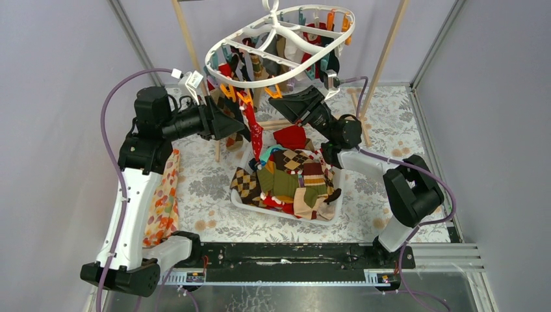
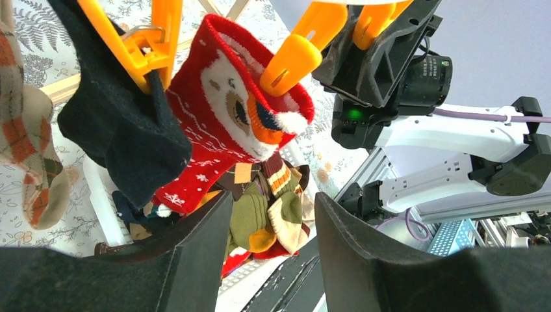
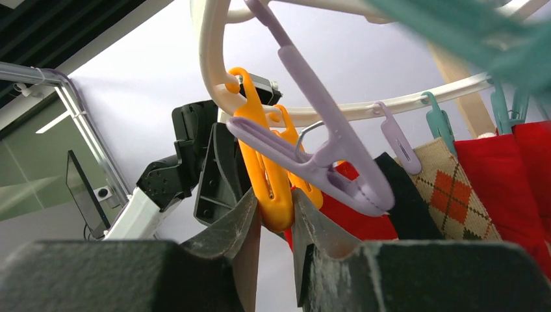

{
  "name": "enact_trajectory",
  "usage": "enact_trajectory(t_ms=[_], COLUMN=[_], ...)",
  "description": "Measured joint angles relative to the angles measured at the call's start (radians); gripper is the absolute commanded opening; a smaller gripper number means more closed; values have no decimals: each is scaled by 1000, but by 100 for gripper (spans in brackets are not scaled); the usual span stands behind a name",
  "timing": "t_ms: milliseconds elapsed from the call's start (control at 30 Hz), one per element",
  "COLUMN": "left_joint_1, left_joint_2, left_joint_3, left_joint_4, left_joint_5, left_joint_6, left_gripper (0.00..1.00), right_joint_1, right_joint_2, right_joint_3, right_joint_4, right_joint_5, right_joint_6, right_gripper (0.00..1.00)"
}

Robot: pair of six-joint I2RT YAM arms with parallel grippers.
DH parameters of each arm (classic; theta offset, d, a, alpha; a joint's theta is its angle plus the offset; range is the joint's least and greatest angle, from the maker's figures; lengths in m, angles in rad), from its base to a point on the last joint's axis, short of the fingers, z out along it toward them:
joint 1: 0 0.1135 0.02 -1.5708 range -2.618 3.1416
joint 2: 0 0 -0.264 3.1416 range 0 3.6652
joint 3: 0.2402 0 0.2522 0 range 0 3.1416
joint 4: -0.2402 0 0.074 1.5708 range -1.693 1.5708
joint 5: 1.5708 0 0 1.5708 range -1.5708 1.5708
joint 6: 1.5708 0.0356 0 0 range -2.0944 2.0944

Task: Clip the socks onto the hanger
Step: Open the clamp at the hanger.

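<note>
Socks (image 1: 286, 179) of many patterns fill the white basket (image 1: 235, 194) at the table's centre. More hang from the white oval hanger (image 1: 214, 57) at the basket's 12 o'clock. The right gripper (image 3: 273, 198) is clamped on the handle of an orange clip (image 3: 263, 162) under the ring. Both fingers press against it, and a lilac clip (image 3: 325, 162) crosses in front. In the left wrist view another orange clip's lower end meets the cuff of a red sock (image 2: 221, 123) with an animal face. A navy sock (image 2: 123, 136) at its 9 o'clock is pinched by a third orange clip (image 2: 167, 26). The left gripper (image 2: 273, 198) stands open at the red sock's 6 o'clock, with nothing between its fingers. An orange floral cloth (image 1: 164, 201) lies at the basket's 9 o'clock.
</note>
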Motion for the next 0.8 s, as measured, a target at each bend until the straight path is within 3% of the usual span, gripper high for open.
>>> enact_trajectory(t_ms=[267,800], left_joint_1=[0,0], left_joint_2=[-6,6], left_joint_3=[82,174], left_joint_4=[-24,-23], left_joint_5=[-35,-157], left_joint_6=[-3,-94], left_gripper=[66,70], right_joint_1=[61,280], right_joint_2=[0,-71], right_joint_3=[0,24], right_joint_4=[0,-355], right_joint_5=[39,400], right_joint_6=[-51,-518], right_gripper=[12,11])
